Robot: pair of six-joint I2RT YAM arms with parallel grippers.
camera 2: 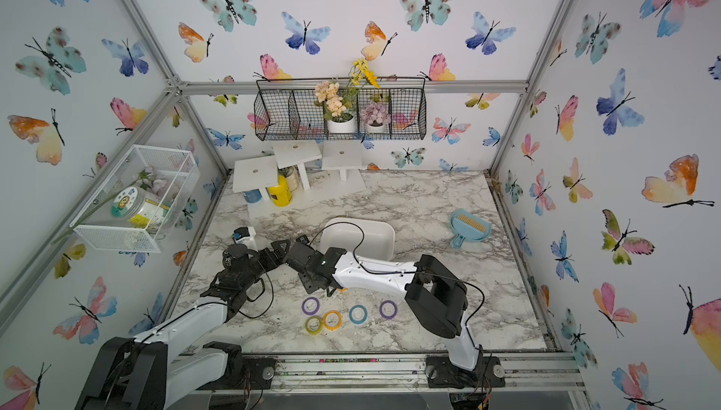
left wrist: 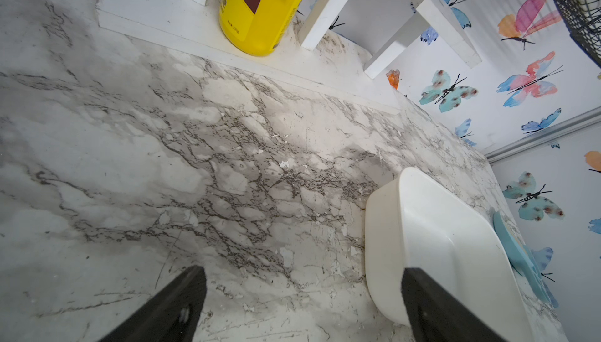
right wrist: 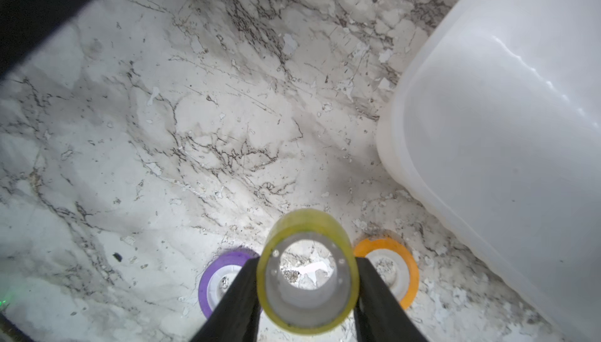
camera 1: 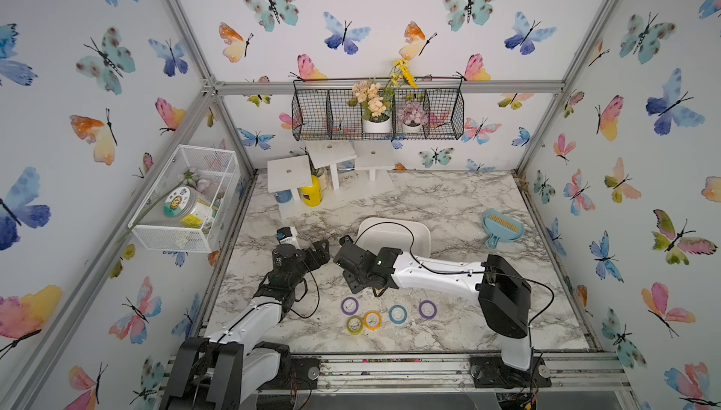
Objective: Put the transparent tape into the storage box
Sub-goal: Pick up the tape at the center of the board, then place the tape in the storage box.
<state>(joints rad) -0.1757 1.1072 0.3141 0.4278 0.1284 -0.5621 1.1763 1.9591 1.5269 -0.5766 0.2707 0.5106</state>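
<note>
In both top views the storage box [camera 1: 421, 238] [camera 2: 380, 238] sits on the marble desk [camera 1: 468, 201], coloured tape rolls [camera 1: 397, 313] lying apart from it. In the left wrist view the left tool [left wrist: 302, 270] is spread wide and empty beside the box. In the right wrist view the right tool [right wrist: 307, 268] pinches the yellowish transparent tape [right wrist: 305, 304] by its sides, clear of the desk, just outside the box.

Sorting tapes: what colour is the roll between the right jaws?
Translucent yellow roll; right wrist view.
</note>
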